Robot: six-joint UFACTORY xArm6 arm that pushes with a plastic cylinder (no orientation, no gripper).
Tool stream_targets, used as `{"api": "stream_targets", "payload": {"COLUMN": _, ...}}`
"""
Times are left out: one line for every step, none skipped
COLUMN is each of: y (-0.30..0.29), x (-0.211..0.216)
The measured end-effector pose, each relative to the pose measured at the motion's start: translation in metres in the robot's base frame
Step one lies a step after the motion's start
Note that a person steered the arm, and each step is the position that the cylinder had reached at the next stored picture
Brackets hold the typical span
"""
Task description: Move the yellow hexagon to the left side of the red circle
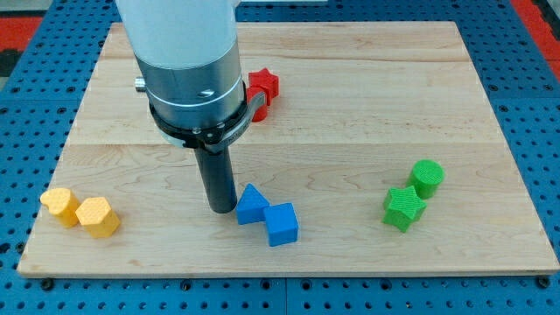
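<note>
Two yellow blocks sit together at the view's lower left. The right one has flat sides and looks like the hexagon; the left one is more rounded. A red block shows at the view's top centre, partly hidden behind the arm, with a jagged outline. A round red block shows just below it. My tip rests on the board at centre, just left of a blue triangle. It is far right of the yellow blocks and well below the red blocks.
A blue cube lies against the blue triangle's lower right. A green round block and a green star sit at the right. The wooden board ends on a blue surface. The arm's body hides the top centre-left.
</note>
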State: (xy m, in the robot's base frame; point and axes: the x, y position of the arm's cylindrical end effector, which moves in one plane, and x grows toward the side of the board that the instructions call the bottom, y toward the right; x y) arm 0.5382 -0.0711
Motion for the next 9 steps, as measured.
{"api": "stream_targets", "payload": {"y": 0.000, "x": 0.000}}
{"api": "stream_targets", "payload": {"y": 0.006, "x": 0.000}}
{"api": "stream_targets", "payload": {"y": 0.005, "x": 0.000}}
{"api": "stream_targets", "payload": {"y": -0.004, "x": 0.018}}
{"api": "stream_targets", "payload": {"y": 0.005, "x": 0.078}}
{"api": "stream_targets", "payload": {"y": 0.055, "x": 0.079}}
{"api": "stream_targets", "payload": {"y": 0.127, "x": 0.078}}
{"api": "stream_targets", "payload": {"y": 0.086, "x": 0.081}}
{"api": "stream_targets", "payload": {"y": 0.005, "x": 0.081}}
